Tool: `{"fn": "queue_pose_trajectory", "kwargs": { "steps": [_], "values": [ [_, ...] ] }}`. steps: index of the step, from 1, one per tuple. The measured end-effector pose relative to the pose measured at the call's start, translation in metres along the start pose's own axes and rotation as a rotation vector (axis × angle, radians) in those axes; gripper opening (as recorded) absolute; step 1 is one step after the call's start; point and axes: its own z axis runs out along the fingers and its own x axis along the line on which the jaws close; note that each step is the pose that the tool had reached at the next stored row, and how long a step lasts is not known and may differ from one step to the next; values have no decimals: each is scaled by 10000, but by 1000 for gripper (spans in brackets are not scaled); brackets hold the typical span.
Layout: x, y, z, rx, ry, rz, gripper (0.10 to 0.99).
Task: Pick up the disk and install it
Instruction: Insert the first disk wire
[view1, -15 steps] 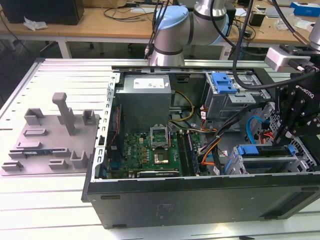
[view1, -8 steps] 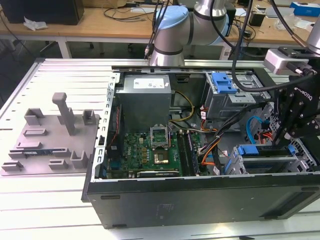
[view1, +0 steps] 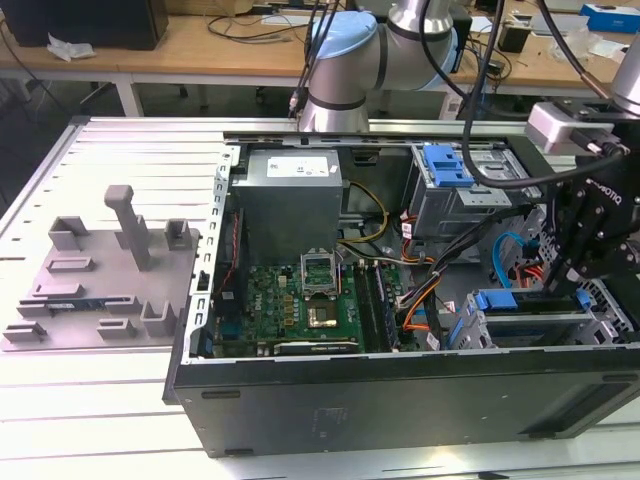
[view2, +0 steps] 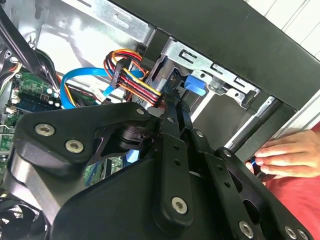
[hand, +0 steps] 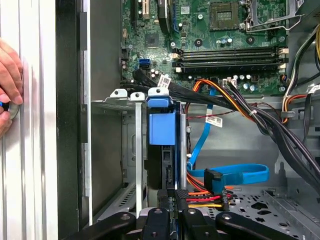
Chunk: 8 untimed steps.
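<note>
Tabletop (view1: 100, 420) slats, white and long, carry a big black computer case (view1: 400, 400) that lies open. The exterior view also shows the arm (view1: 350, 60) coming from behind the case and bending down at the exterior view's right. A grey plastic stand (view1: 100, 270) sits beside the case at the exterior view's left. Inside the case are a grey power box (view1: 290, 200) and a green board (view1: 290, 300).

The first wrist view looks down into the case. It shows the disk (hand: 161, 130) standing on its edge in a slot of the silver metal cage (hand: 115, 150), with its blue frame around it. A flat blue cable (hand: 235, 175) lies just beside the cage.

Both wrist views show a person's hand (hand: 9, 85) resting outside the case wall, and the second wrist view shows a little blue thing at its fingertips (view2: 257, 162). A bunch of coloured wires (view2: 135, 75) shows there too.

The black gripper (hand: 172, 197) points straight into the cage, and its jaws reach the near end of the disk. The jaws pinch the disk. In the exterior view the gripper (view1: 575, 280) hangs low over the cage, close to the case's near right corner.
</note>
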Motion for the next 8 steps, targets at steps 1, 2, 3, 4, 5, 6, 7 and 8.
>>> {"fn": "queue_pose_trajectory", "kwargs": {
  "steps": [1,2,3,4,5,6,7,8],
  "values": [
    [-1,0,7,0,0,0,165],
    [-1,0,10,0,0,0,165],
    [-2,0,13,0,1,0,165],
    [-2,0,17,0,0,0,165],
    [-2,0,20,0,2,0,165],
    [-1,-1,25,0,0,0,165],
    [1,-1,30,0,-5,0,165],
    [7,-1,32,0,-7,0,165]
  ]
}}
